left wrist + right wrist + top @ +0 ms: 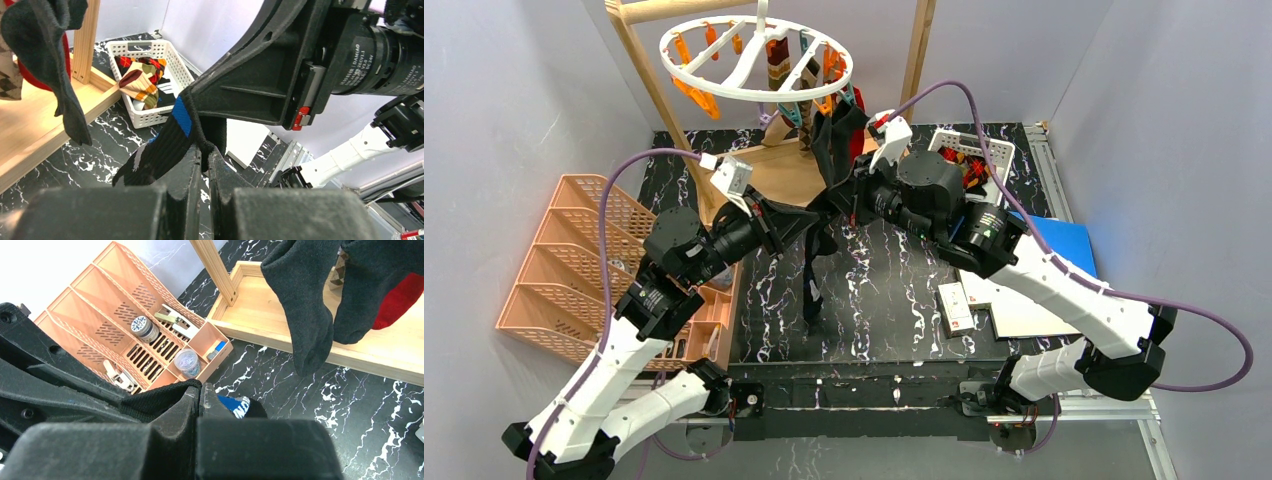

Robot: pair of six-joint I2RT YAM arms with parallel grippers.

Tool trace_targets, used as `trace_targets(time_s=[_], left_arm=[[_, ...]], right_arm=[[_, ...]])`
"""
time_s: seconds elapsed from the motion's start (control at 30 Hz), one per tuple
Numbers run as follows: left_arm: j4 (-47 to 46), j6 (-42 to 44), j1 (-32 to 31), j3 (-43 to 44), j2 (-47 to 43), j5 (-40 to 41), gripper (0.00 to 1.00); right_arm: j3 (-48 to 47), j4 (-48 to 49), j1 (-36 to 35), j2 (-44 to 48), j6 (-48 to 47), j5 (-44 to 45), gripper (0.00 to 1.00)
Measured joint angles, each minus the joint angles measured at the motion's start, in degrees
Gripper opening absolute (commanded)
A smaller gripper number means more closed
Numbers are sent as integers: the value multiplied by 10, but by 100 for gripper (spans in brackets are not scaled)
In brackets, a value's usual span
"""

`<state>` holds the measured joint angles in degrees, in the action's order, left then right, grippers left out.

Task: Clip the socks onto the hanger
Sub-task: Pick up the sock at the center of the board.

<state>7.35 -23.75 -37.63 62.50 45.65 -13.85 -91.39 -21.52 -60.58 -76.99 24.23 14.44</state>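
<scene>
Both of my end effectors are pinching one sock. My left end effector (205, 157) is squeezing shut on the dark sock (160, 152) near its blue band. My right end effector (200, 396) is squeezing shut on the same sock, right beside the left one.

The sock is hanging in the air between my two arms, in front of the hanger (742, 68) and lower than it. Its long side is running up and down, and its loose end is pointing down at the counter (884, 290).

The hanger is hanging from a wooden frame (649, 95) at the far side. A black sock (305, 305), a red sock (395, 300) and a diamond sock (779, 65) are dangling from it.

The counter is black with white streaks. A white basket (150, 47) with more socks is sitting at the far right. An orange tray (564, 260) is sitting at the left. Grey walls are standing all around.
</scene>
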Motion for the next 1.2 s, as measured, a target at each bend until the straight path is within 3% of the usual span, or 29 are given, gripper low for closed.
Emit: trace_targets(time_s=[0.33,0.5,0.63,0.9,1.0,1.2], left_arm=[[-32,6,0,-30,-3,-33,0],[-38,15,0,-48,-8,-20,24],[-33,26,0,-56,-24,-5,49],[-36,49,0,-57,-43,8,69],[-30,68,0,-57,-50,16,98],[-62,134,0,-92,-128,49,98]], right_arm=[[4,9,-2,-3,0,13,1],[9,11,-2,-3,-2,3,1],[9,10,0,-4,-3,-15,1],[3,-14,2,-5,-3,-46,1],[-3,-27,2,-5,-4,-54,1],[-15,-55,2,-5,-14,-75,1]])
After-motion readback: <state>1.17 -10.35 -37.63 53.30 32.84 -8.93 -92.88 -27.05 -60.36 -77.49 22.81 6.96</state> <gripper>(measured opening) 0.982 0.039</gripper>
